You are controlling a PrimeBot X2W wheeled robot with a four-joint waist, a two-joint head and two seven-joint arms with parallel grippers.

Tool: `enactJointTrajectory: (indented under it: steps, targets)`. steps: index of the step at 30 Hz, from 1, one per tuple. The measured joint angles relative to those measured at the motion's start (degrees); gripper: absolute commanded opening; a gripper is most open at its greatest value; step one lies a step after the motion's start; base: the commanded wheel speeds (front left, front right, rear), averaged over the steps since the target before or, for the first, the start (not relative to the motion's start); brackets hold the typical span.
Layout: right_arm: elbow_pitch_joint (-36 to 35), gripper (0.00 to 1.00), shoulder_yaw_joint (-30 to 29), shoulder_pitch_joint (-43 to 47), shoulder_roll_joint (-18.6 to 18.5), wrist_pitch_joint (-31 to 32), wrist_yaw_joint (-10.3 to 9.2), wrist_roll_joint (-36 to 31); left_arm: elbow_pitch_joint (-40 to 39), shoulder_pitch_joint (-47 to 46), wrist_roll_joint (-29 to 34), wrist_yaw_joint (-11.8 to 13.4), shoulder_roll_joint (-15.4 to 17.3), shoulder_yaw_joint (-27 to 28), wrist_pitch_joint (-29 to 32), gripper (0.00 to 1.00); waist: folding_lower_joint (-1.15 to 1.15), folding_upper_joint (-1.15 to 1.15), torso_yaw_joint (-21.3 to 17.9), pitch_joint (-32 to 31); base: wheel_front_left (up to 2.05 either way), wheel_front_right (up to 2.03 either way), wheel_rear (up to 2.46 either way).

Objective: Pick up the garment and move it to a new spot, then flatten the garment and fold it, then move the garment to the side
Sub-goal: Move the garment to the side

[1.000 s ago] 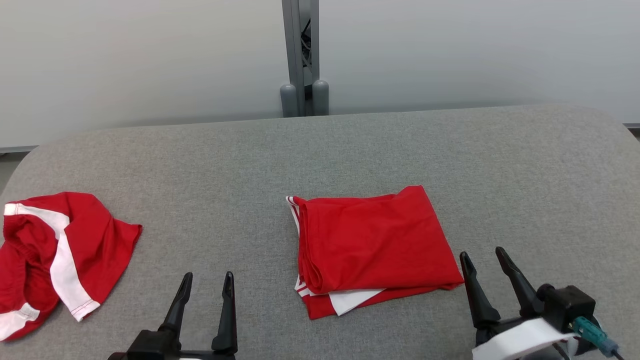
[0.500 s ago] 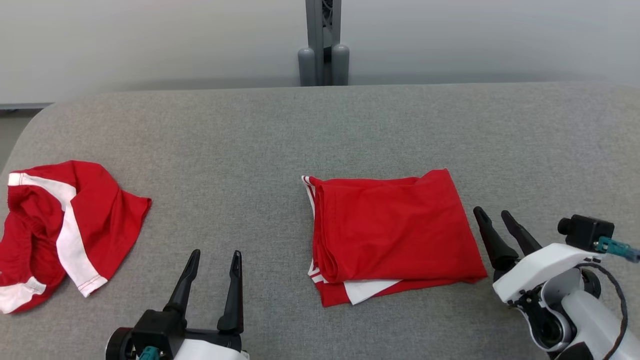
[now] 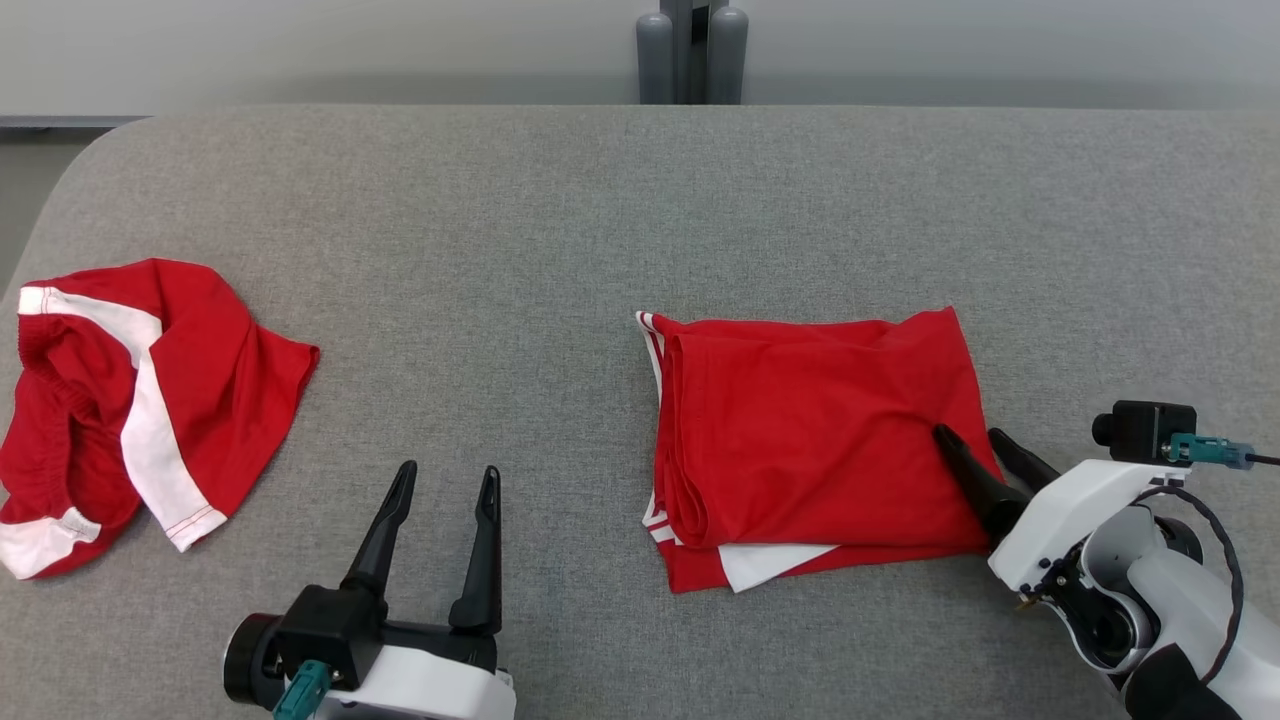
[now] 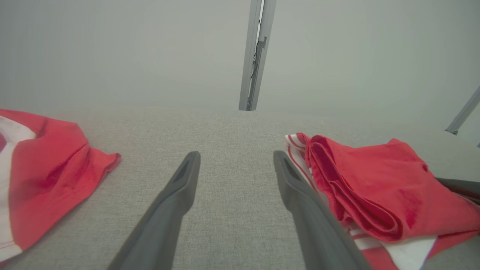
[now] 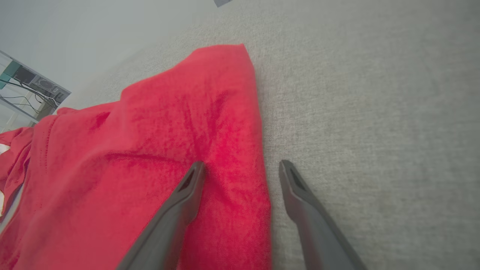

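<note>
Straddles the right edge of the folded red garment [image 3: 820,440] with the right claw [image 3: 968,433], fingers spread wide: one fingertip on the red cloth, the other over bare grey bench [image 3: 560,220] just beside it. Grips nothing. Holds the left claw [image 3: 449,468] wide open over bare bench, left of the garment and apart from it. Folded garment right of centre, white trim at its left and near edges. Crumpled red-and-white garment [image 3: 150,400] at the bench's far left.

We see the red garment [image 3: 820,440] folded into a flat, roughly square stack. White stripes line its left edge and a white panel peeks out at the near edge. It lies right of centre on the grey table [image 3: 560,220].
</note>
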Motion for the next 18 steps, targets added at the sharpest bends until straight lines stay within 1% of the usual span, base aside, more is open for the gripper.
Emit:
enactJointTrajectory:
  steps: [4, 5, 7, 8, 18]
  targets:
    - [0.41, 1.0, 2.66, -1.38, -0.63, -0.13, 0.0, 1.91, 0.19, -0.39, 0.12, 0.01, -0.01, -0.38, 0.0, 1.0, 0.0, 0.0, 0.44, 0.67, 0.0, 0.0, 0.0]
    - [0.42, 0.57, 3.31, -1.6, -0.86, -0.33, 0.0, 2.4, 0.24, -0.45, 0.24, 0.01, 0.0, -0.41, 0.0, 1.0, 0.0, 0.0, 0.54, 0.78, 0.0, 0.0, 0.0]
    - [0.42, 0.23, 4.67, -2.1, -1.23, -0.69, 0.0, 3.22, 0.38, -0.76, 0.34, -0.01, 0.0, -0.41, 0.0, 1.0, 0.0, 0.0, 0.69, 0.93, 0.0, 0.0, 0.0]
    - [0.4, 0.0, 5.46, -2.34, -1.47, -0.91, -0.01, 3.35, 0.46, -0.98, 0.4, -0.02, -0.02, -0.41, 0.0, 1.0, 0.0, 0.0, 0.74, 0.96, 0.0, 0.0, 0.0]
    - [1.35, 0.0, 11.24, -3.76, -3.01, -7.11, 0.01, 3.78, 0.78, -1.21, 0.88, -0.03, 0.0, -0.56, 0.0, 1.0, 0.0, 0.0, -0.12, 0.26, 0.0, 0.0, 0.0]
